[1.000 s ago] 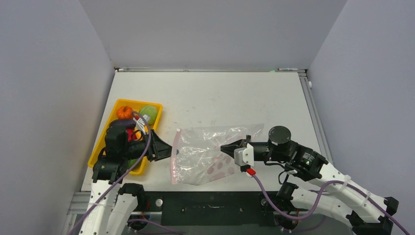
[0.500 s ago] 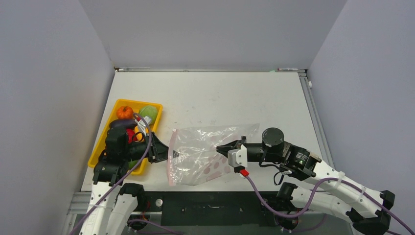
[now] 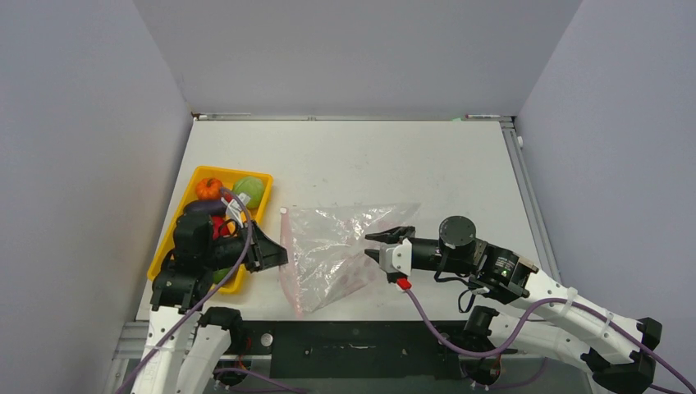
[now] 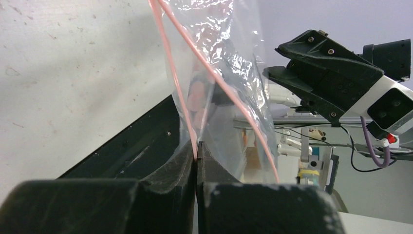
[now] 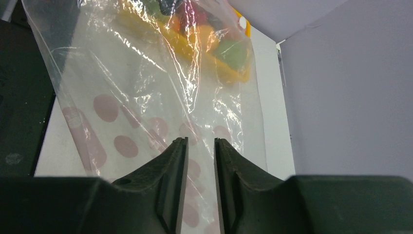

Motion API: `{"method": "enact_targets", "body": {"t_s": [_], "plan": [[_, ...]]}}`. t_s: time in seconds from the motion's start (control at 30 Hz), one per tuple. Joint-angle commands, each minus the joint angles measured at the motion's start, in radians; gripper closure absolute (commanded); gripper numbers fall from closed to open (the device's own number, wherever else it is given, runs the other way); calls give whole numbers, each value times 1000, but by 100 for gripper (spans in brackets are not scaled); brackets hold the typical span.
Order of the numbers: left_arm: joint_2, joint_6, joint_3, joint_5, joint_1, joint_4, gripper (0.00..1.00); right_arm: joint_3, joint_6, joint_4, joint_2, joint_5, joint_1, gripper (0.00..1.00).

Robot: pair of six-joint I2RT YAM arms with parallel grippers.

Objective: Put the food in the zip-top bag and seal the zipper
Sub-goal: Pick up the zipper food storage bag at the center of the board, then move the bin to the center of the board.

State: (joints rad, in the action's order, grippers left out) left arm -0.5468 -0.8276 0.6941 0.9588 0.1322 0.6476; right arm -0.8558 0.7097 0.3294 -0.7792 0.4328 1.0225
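Zip-top bag (image 3: 328,250): clear, crinkly film with faint pink dots, slack at six o'clock above matte white table (image 3: 394,164). Thin pinkish-red zipper (image 3: 291,283) along its nine o'clock edge, pinched in clenched left gripper (image 3: 283,256). Right gripper (image 3: 386,242) at three o'clock, black jaws slightly parted, gripping nothing. Farther, ten o'clock: rounded toy food (image 3: 217,205) in yellow rectangular tray (image 3: 246,174).

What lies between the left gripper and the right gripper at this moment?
Only the zip-top bag, spanning from the left gripper, shut on its zipper, to the right gripper. The top view shows this best.
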Motion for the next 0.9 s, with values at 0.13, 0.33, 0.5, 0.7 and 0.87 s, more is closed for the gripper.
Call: {"method": "enact_targets", "body": {"t_s": [0.13, 0.33, 0.5, 0.7, 0.87], "plan": [[-23, 151, 173, -129, 4, 117, 100, -22, -115, -67, -7, -60, 5, 57], [-50, 249, 317, -270, 3, 224, 100, -58, -252, -86, -59, -181, 6, 40], [-60, 299, 432, -394, 5, 275, 100, -87, -377, -100, -125, -292, 6, 29], [-75, 371, 528, -577, 14, 341, 100, -92, -465, -143, -197, -393, 4, 13], [-73, 417, 591, -735, 36, 379, 100, -81, -555, -210, -248, -444, -3, 10]]}}
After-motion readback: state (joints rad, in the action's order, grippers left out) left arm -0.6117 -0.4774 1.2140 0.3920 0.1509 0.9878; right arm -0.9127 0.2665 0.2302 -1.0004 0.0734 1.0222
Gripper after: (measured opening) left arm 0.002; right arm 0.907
